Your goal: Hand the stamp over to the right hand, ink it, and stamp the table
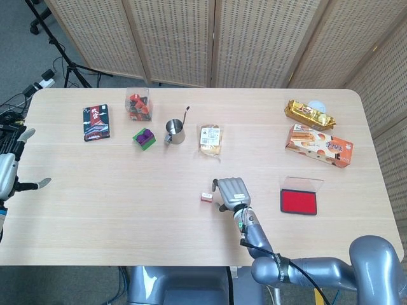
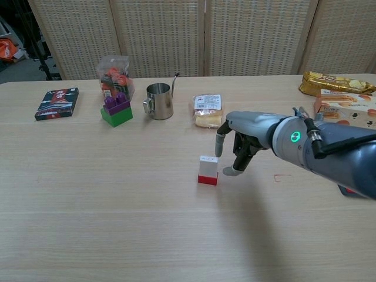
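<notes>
The stamp (image 1: 206,197) (image 2: 208,170), a small white block with a red base, stands upright on the table near its middle. My right hand (image 1: 232,192) (image 2: 244,135) is just to its right with its fingers apart and nothing in them; one fingertip hangs over the stamp's top corner and the thumb tip lies close to its base. Whether they touch it I cannot tell. The red ink pad (image 1: 298,201), lid open, lies further right. My left hand (image 1: 9,171) hovers off the table's left edge, fingers spread and empty.
Along the back stand a card box (image 1: 96,122), a clear box of red toys (image 1: 138,105), a green and purple block (image 1: 145,138), a metal cup (image 1: 175,131) and a bread packet (image 1: 210,140). Snack packs (image 1: 319,145) lie at the back right. A faint red outline (image 2: 283,177) marks the table.
</notes>
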Controlling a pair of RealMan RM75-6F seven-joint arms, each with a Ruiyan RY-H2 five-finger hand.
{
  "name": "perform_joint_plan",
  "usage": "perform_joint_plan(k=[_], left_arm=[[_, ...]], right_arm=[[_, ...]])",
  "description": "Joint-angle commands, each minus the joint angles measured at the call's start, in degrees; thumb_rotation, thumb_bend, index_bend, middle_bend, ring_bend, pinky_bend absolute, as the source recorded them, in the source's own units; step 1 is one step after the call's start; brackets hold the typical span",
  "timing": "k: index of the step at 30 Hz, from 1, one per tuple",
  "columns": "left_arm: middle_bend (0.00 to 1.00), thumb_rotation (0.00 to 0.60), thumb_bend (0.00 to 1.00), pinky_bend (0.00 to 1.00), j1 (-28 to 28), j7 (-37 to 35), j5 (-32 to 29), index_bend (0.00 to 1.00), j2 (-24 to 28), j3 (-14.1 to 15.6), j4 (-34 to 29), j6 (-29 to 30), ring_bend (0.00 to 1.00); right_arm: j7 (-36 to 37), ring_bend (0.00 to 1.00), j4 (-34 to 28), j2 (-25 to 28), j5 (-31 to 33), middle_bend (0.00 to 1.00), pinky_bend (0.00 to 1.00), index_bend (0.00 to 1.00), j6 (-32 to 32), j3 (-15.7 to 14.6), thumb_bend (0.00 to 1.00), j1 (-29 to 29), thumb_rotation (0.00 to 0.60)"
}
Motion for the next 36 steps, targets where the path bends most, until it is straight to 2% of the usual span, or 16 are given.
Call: perform_joint_plan(k=[1,14,28,36], left_arm=[[0.00,0.600,0.04,0.00,0.3,-0.1,0.0,0.00,0.1,-0.3,0.0,0.0,0.00],[0.00,0.600,0.04,0.00,1.1,-0.6,0.3,0.00,0.5,-1.6,-0.1,-1.2,0.00],[0.00,0.600,0.04,0.00,1.7,-1.5,1.2,0.00,1.0,-2.3,0.0,-3.2,0.00],[0.00,0.600,0.04,0.00,2.0,-2.0,1.4,0.00,1.3,-2.8,0.0,-3.7,0.00]], right_arm=[[0.2,0.98,0.4,-0.6,0.2,0.93,1.00,0.40,0.3,0.2,0.35,0.3,0.600],[0.0,0.98,2.1,-3.4,0.8,0.93,1.00,0.40,1.2,0.6,0.35,1.7,0.600],[-1.2,0.98,4.7,-5.9,1.2,0.93,1.00,0.45,2.1,0.9,0.36,3.0,0.600],[-1.6,0.98,5.4,-6.6,0.9,0.93,1.00,0.48,2.5,1.0,0.41,3.2,0.600]])
